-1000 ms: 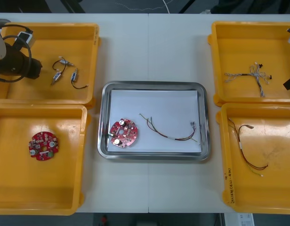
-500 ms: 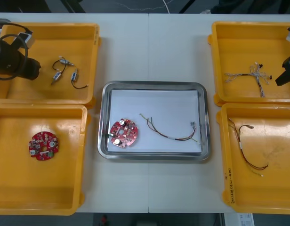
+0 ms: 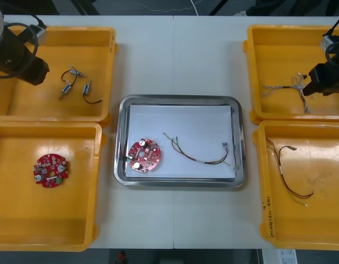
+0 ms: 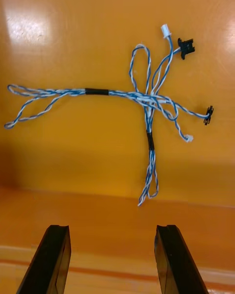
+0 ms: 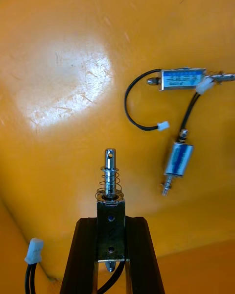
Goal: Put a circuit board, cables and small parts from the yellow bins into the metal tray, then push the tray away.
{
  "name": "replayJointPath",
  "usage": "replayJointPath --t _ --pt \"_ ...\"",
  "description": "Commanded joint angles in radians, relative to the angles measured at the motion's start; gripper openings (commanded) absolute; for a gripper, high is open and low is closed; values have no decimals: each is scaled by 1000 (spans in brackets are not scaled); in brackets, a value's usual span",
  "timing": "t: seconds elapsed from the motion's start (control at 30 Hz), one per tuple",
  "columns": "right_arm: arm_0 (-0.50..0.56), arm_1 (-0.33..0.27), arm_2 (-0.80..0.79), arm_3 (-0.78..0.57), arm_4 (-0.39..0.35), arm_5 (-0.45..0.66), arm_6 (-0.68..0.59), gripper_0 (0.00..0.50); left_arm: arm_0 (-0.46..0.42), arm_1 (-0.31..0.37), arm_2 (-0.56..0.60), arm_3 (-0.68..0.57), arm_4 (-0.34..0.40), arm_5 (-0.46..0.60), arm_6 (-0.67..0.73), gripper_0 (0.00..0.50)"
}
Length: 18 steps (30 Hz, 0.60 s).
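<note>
Light table (image 3: 175, 60): left gripper (image 5: 111, 223) clamped on small metal part (image 5: 110, 186); right gripper (image 4: 111, 235) spread wide, short of blue-white cable (image 4: 147, 103).

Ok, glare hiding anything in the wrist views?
Left wrist view: glare on the bin floor, clear of loose small metal parts and the held part in the left gripper. Right wrist view: glare misses the blue and white cable beyond the open right gripper.

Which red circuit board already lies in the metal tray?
The circuit board in the metal tray's near left corner; the other board lies in a yellow bin.
</note>
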Motion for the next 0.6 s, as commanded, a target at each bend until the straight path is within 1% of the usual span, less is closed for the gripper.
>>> replayJointPath --t 0.03,0.2,0.3,0.4,0.43,0.5,0.53,0.6 --pt "-62 13 6 49 19 -53 20 500 3 39 29 -145 -41 120 286 1" --pt "-65 16 29 97 23 -114 34 500 3 0 52 -257 -72 232 386 1" --pt "-67 16 57 124 25 -163 37 500 3 -38 70 -331 -103 309 452 1" --pt "-84 16 59 178 25 -199 43 500 3 -100 80 -418 -153 393 528 0" --pt "-90 16 59 189 25 -202 45 500 3 -110 80 -435 -161 407 541 1" --pt "-105 16 59 230 26 -212 53 500 3 -158 87 -486 -184 454 601 0" --pt "-107 16 59 238 26 -217 56 500 3 -172 89 -499 -192 454 614 1" --pt "-108 16 59 261 26 -245 65 500 3 -224 90 -550 -218 454 654 2"
